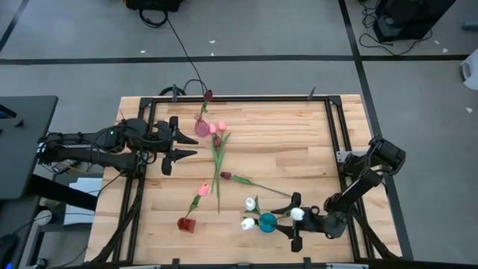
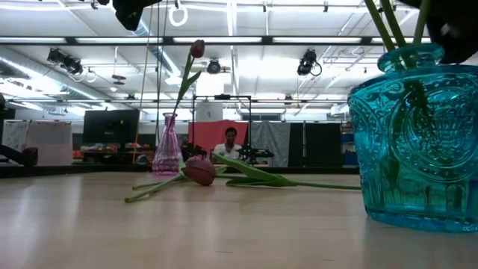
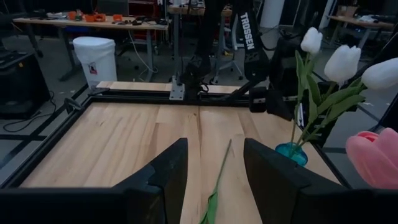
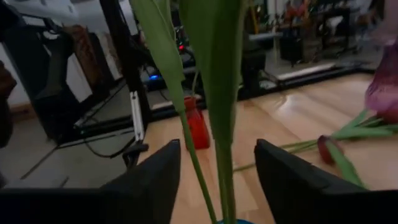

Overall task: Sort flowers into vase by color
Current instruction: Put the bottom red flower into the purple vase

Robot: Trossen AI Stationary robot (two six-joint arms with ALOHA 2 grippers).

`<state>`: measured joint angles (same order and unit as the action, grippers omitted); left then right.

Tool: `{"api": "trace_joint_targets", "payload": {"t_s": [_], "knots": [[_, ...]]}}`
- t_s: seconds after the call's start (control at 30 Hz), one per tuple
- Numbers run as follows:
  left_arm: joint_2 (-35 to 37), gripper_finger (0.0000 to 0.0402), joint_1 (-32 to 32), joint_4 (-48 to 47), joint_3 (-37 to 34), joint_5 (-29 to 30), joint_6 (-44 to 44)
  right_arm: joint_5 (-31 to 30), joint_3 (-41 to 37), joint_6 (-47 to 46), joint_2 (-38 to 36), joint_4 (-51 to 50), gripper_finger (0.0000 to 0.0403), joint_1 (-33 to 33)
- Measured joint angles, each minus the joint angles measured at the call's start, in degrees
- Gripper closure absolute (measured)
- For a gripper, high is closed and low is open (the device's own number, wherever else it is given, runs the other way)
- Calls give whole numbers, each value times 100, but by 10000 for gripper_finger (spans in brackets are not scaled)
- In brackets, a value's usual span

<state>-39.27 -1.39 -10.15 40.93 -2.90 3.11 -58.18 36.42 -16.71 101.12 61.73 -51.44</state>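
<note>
A teal glass vase (image 1: pixel 267 222) near the table's front right holds three white tulips (image 1: pixel 250 203); the vase fills the right of the low view (image 2: pixel 418 142). My right gripper (image 1: pixel 295 221) is open, its fingers on either side of their green stems and leaves (image 4: pixel 214 93), apart from them. A pink vase (image 1: pixel 202 125) at the back holds one maroon tulip (image 1: pixel 208 95). A red vase (image 1: pixel 187 223) holds a pink tulip (image 1: pixel 204 188). Pink and maroon tulips (image 1: pixel 218 134) lie loose on the table. My left gripper (image 1: pixel 178 144) is open and empty, left of them.
One maroon tulip (image 1: pixel 225 176) lies mid-table, its stem running toward the teal vase. A loose stem (image 3: pixel 217 186) lies on the table below my left gripper's fingers. A black frame (image 1: pixel 328 112) borders the wooden table. Bare wood lies at the back right. A person (image 2: pixel 231 142) sits beyond the table.
</note>
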Motion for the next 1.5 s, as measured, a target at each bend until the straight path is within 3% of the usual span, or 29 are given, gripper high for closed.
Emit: {"api": "trace_joint_targets", "payload": {"t_s": [0.17, 0.33, 0.6, 0.7, 0.83, 1.0, 1.17, 1.33, 1.5], "knots": [[0, 239, 0, -3, 0, -2, -4, 453, 0, -475, -322, -797, 157, 144], [0, 239, 0, -24, 0, -4, -3, 701, 0, -1205, -1027, -2383, 156, 111], [0, 239, 0, -141, 0, -6, -4, 2078, 0, -2911, -2131, -4737, 156, 88], [0, 239, 0, -209, 0, -7, -4, 2277, 0, -3601, -2450, -5781, 156, 87], [51, 239, 0, -210, 0, -10, -46, 2109, 0, -4478, -2648, -6938, 161, 126], [457, 239, 0, -220, 1, -21, -247, 2703, 0, -5398, -2617, -7940, 175, 627], [1004, 239, 0, -332, 4, 9, -273, 3565, -4, -4955, -2437, -8039, 185, 1274], [1319, 239, 0, -813, -8, 75, -122, 4010, -4, -4437, -2424, -8126, 193, 2144], [1461, 239, 0, -357, -636, 77, 161, 4465, -4, -3556, -2424, -8086, 199, 3194]]}}
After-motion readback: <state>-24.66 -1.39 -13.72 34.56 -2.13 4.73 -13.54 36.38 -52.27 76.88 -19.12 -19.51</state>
